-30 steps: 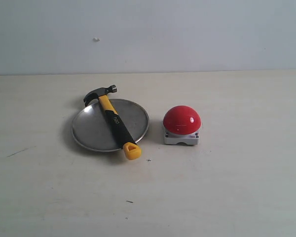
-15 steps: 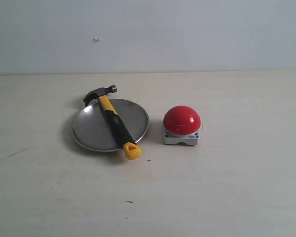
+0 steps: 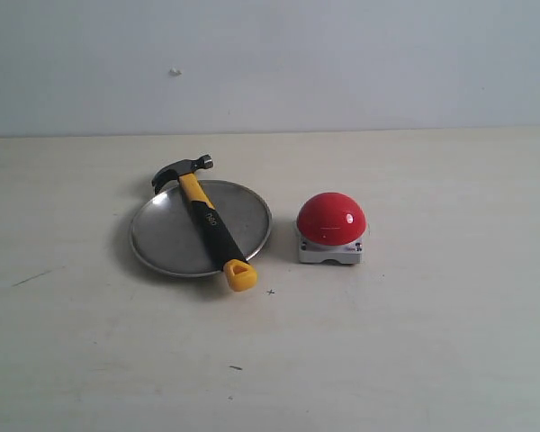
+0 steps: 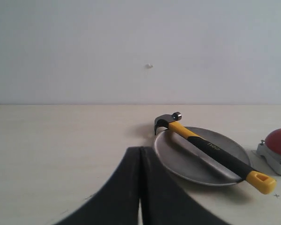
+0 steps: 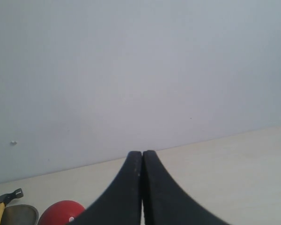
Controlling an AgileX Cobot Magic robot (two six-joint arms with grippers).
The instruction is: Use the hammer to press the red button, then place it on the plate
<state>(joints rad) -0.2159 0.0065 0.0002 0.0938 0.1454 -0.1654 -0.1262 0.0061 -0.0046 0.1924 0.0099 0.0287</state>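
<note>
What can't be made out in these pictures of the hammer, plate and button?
Exterior view: the lettering on the hammer handle is too small to read; the handle hides a strip of the plate.
Left wrist view: the red button is cut off by the picture's edge.
Right wrist view: hammer, plate and button are all clipped by the picture's edge.

The red button (image 4: pixel 277 146) runs off the left wrist view's edge. In the right wrist view, the hammer (image 5: pixel 7 196) and the plate (image 5: pixel 18 214) are cropped. The handle's lettering is too small to read.
</note>
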